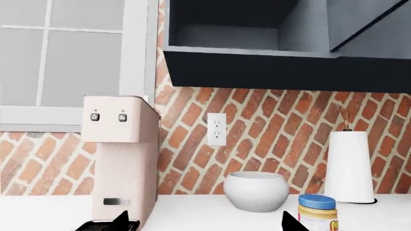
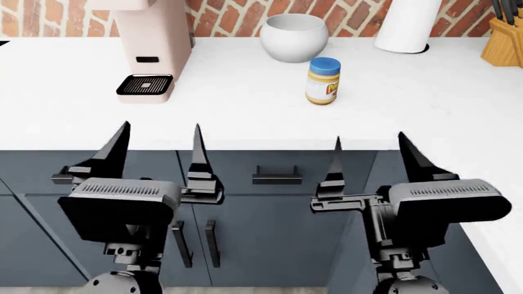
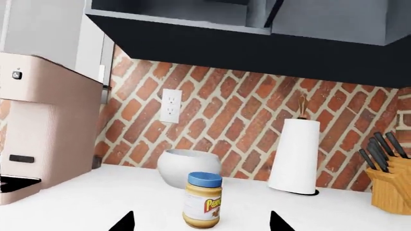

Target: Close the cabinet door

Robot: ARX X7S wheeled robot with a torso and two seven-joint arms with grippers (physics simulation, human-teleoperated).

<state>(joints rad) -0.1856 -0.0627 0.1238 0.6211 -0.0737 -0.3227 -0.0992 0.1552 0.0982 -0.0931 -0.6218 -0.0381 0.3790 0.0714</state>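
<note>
Left claw point(image 2: 159, 153) hangs spread and empty at lower left of the head view; right claw point(image 2: 372, 159) at lower right, prongs apart too, holding nothing. Between and above them on the counter point(image 2: 245, 104): coffee machine point(image 2: 151, 37), bowl point(image 2: 294, 37), jar point(image 2: 324, 80). Cabinet point(image 1: 257, 53) overhead, door point(image 1: 363, 21) swung open.

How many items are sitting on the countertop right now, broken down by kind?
Coffee machine: 1
White bowl: 1
Peanut butter jar: 1
Paper towel roll: 1
Knife block: 1
Total: 5
</note>
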